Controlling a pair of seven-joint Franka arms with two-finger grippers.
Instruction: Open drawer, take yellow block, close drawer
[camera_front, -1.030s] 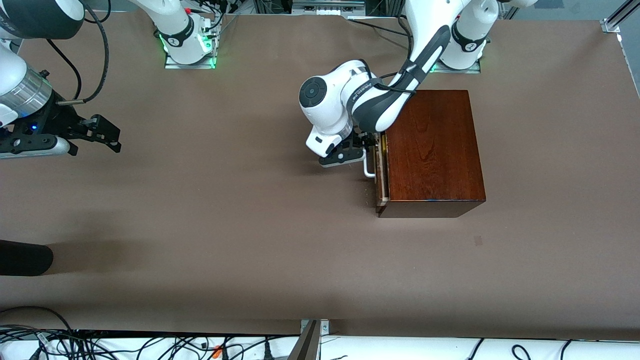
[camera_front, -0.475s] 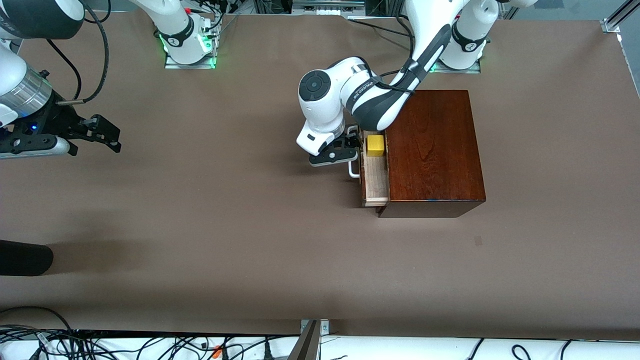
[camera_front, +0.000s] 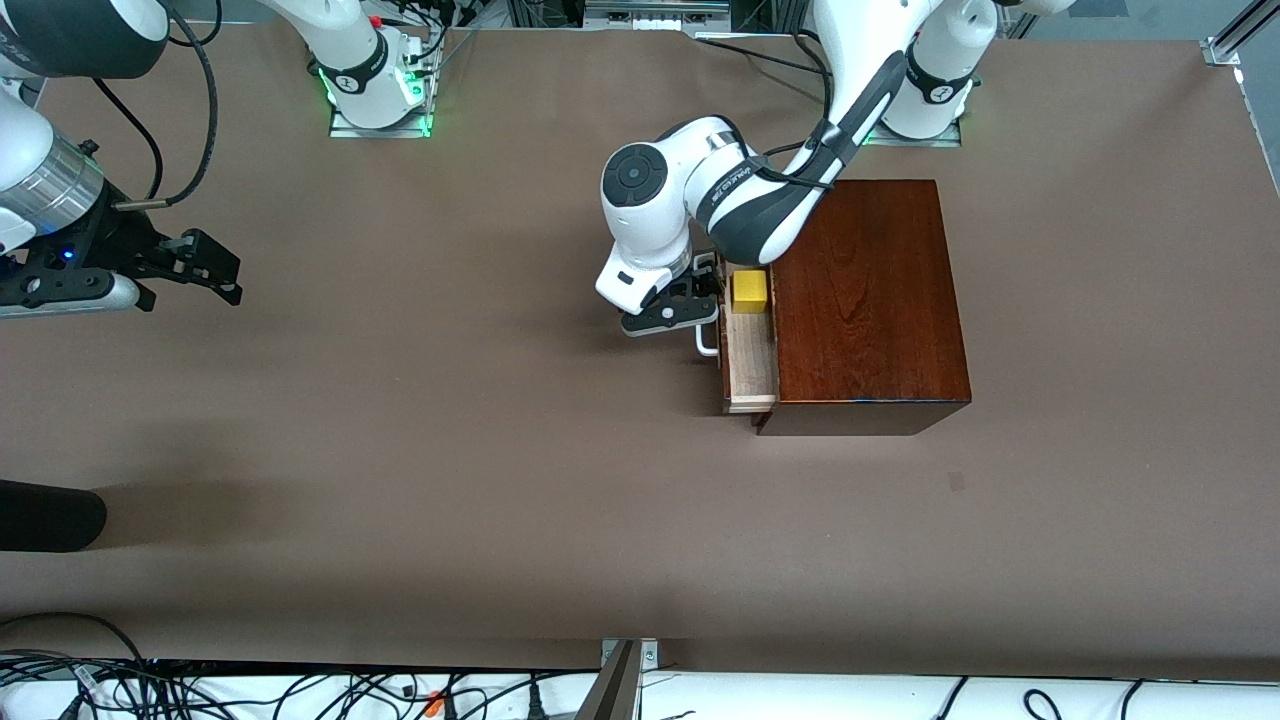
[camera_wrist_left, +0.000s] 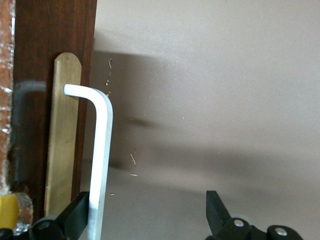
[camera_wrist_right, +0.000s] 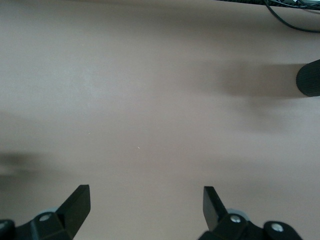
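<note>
The mahogany box (camera_front: 865, 300) stands toward the left arm's end of the table. Its drawer (camera_front: 750, 365) is pulled partly out, and the pale tray shows. The yellow block (camera_front: 750, 290) sits in the tray at the end farther from the front camera; a sliver of it shows in the left wrist view (camera_wrist_left: 7, 210). My left gripper (camera_front: 705, 300) is open at the white handle (camera_front: 707, 343). In the left wrist view the handle (camera_wrist_left: 102, 145) lies just inside one finger of the left gripper (camera_wrist_left: 147, 200), on the dark drawer front (camera_wrist_left: 50, 30). My right gripper (camera_front: 232, 278) waits open and empty at the right arm's end; it also shows in the right wrist view (camera_wrist_right: 145, 192).
A black rounded object (camera_front: 50, 515) juts in at the table edge at the right arm's end, nearer the front camera; it also shows in the right wrist view (camera_wrist_right: 309, 77). Cables (camera_front: 200, 690) run along the near edge.
The drawer slid out from nearly shut, uncovering the yellow block. In the last half second the left gripper shifted slightly at the handle. The right arm has not moved.
</note>
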